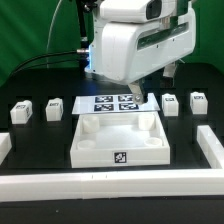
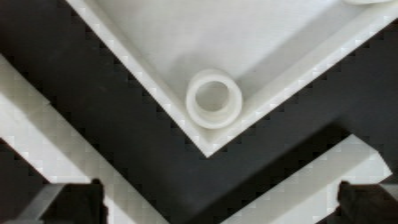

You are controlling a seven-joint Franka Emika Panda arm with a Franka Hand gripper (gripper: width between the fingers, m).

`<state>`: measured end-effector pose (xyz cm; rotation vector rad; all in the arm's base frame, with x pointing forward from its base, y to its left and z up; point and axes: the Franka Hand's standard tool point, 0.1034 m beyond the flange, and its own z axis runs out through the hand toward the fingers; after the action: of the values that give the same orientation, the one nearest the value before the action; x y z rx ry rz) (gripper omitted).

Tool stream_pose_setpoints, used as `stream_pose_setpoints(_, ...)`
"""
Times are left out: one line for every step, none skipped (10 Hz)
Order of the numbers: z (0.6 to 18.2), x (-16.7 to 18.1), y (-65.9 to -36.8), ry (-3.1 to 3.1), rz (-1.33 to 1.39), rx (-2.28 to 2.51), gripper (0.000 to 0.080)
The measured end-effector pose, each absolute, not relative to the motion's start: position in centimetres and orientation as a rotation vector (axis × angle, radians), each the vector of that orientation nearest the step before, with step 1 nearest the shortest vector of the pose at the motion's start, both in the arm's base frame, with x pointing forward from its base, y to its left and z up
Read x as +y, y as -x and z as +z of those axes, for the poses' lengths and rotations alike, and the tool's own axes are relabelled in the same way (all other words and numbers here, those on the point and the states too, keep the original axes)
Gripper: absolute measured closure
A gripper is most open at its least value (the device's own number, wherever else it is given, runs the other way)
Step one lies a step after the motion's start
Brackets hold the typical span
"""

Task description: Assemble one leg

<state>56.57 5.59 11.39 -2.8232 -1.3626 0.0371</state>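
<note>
Presently, four small white legs are seen standing upright on the black counter (image 1: 40, 140), none of them held. Toward the counter's edge on the exterior view's left, a leg (image 1: 20, 112) is set, with a second leg (image 1: 53, 108) near it; the two do not touch. Next along, the marker board (image 1: 112, 102) lies flat toward the far edge, about midway along it. Just in front of it, toward the near edge, the tray (image 1: 95, 152) is placed, with a tag on its front wall. The arm (image 1: 130, 45) is hung over the tray's far corner on the exterior view's right, and the hand is plainly seen in that view. In the wrist view the hand (image 2: 214, 205) is shown released: its two blurred fingertips (image 2: 63, 200) are spread wide, with dark counter and part of a white strip between them and nothing grasped. One tray corner with a round socket (image 2: 214, 98) is seen beneath the hand. Toward the edge on the exterior view's right, a third leg (image 1: 171, 103) and a fourth leg (image 1: 198, 100) are set side by side, apart from each other and clear of the hand. A white rail (image 1: 211, 148) is laid along that edge.
</note>
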Motion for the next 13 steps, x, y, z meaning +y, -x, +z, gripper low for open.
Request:
stream_pose_setpoints(11.3,5.5,-56.5,2.823,0.037,-1.363,0.015)
stream_pose_setpoints(10.7,4.4,-56.0,2.788,0.019,-1.447,0.015)
stream_pose_setpoints(10.1,3.7,-54.8,2.756,0.02,-1.507,0.015)
stream_pose_setpoints(9.8,3.3,-53.5,2.715,0.029,-1.577,0.015)
stream_pose_setpoints(9.5,2.9,-52.2,2.656,0.035,-1.671,0.015)
stream_pose_setpoints(9.1,2.6,-51.0,2.58,0.057,-1.772,0.015)
stream_pose_setpoints(8.8,2.5,-50.4,2.542,0.074,-1.817,0.015)
stream_pose_setpoints(8.8,2.5,-50.5,2.555,0.072,-1.8,0.015)
stream_pose_setpoints(8.8,2.5,-50.4,2.554,0.074,-1.8,0.015)
stream_pose_setpoints(8.7,2.5,-50.4,2.554,0.075,-1.799,0.015)
stream_pose_setpoints(8.7,2.5,-50.4,2.553,0.076,-1.799,0.015)
stream_pose_setpoints(8.6,2.4,-50.3,2.521,0.074,-1.845,0.015)
stream_pose_setpoints(8.2,2.1,-49.7,2.451,0.062,-1.939,0.015)
